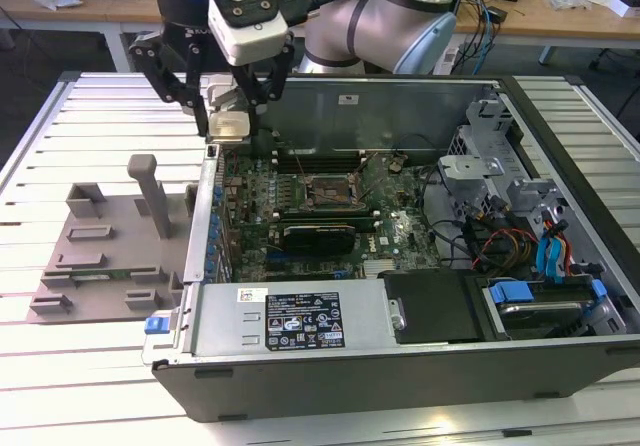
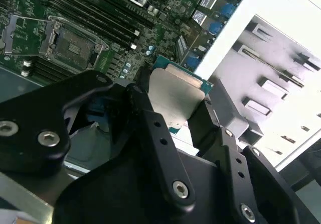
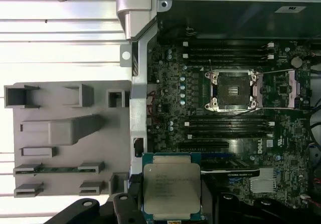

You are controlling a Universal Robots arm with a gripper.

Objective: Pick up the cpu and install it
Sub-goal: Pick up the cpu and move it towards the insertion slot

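The cpu point(image 1: 228, 126) is a flat square chip with a pale silver top and a thin green rim. My gripper point(image 1: 229, 118) is shut on it and holds it in the air over the open computer case's wall point(image 1: 206, 216), on the exterior view's left. In both wrist views the black fingers point(image 2: 144, 114) clamp the cpu point(image 2: 175, 96) point(image 3: 172, 186) from two opposite sides. The open socket point(image 1: 330, 192) point(image 3: 233, 89) point(image 2: 73, 46) lies on the green motherboard, apart from the chip, with its metal frame around it.
A grey plastic fixture point(image 1: 110, 256) point(image 3: 65, 133) with raised blocks lies on the slatted table beside the case. A long black expansion card point(image 1: 320, 234) sits near the socket. Drive cages point(image 1: 500, 176) and coloured cables point(image 1: 545, 251) fill the case on the exterior view's right.
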